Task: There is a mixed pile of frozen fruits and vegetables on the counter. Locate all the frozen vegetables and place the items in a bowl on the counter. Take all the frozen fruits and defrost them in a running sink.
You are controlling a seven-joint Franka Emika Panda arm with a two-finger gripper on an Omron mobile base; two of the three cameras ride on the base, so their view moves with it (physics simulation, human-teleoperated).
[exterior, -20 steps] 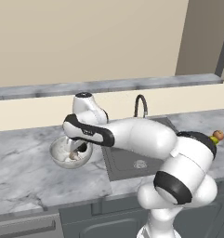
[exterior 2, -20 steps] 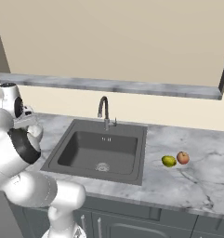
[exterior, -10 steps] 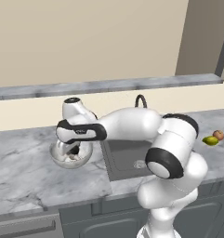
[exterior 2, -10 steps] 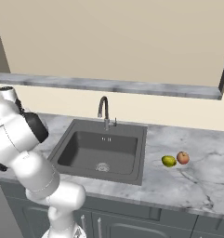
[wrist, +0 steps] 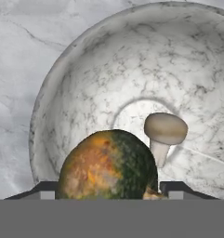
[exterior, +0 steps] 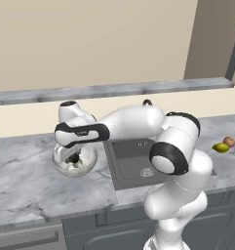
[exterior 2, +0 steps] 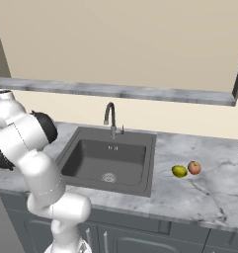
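dark green lump sits between the gripper finger tips, over the bowl; whether it is clamped or let go, cannot tell. tan mushroom lies in the bowl just beyond. arm reaches left, hand pointing down into the bowl.

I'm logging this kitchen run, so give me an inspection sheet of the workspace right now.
Surface: grey-white marble counter.
Job's things: speckled bowl holds a tan mushroom; a dark green-orange lump sits between the jaws over it. Yellow-green fruit and reddish fruit lie right of the sink.
Clutter: nothing seen.
Grippers: gripper over the bowl, jaws flanking the lump; grip unclear.
Cables: nothing seen.
Surroundings: gooseneck faucet; no water visible.
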